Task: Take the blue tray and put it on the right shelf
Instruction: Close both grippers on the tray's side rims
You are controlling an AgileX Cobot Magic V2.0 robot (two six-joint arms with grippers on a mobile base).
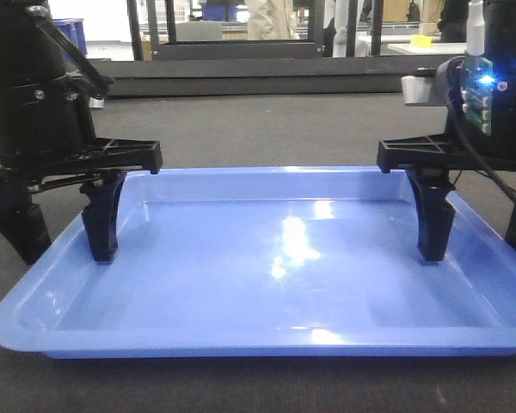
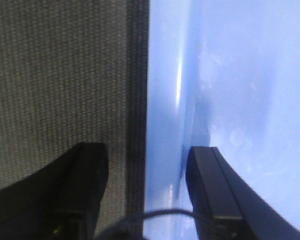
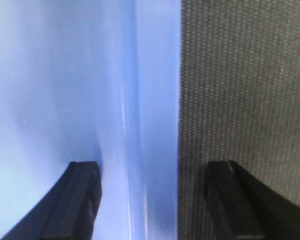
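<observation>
The blue tray [image 1: 267, 258] lies flat on a dark grey woven surface [image 1: 267, 129], filling the front view. My left gripper [image 1: 66, 249] is open and straddles the tray's left wall, one finger [image 1: 101, 224] inside the tray and the other outside. In the left wrist view the left gripper [image 2: 147, 167] has the tray's rim [image 2: 165, 100] between its jaws. My right gripper [image 1: 479, 249] is open and straddles the right wall in the same way, as the right wrist view [image 3: 152, 175] shows with the tray [image 3: 50, 75] at left. The right shelf is out of view.
A low black ledge [image 1: 267, 82] runs across the back, with black frame posts [image 1: 155, 26] above it. A dark blue bin [image 1: 69, 34] stands at the back left and a person's legs [image 1: 271, 17] at the back centre. A small yellow object [image 1: 423, 40] lies at the back right.
</observation>
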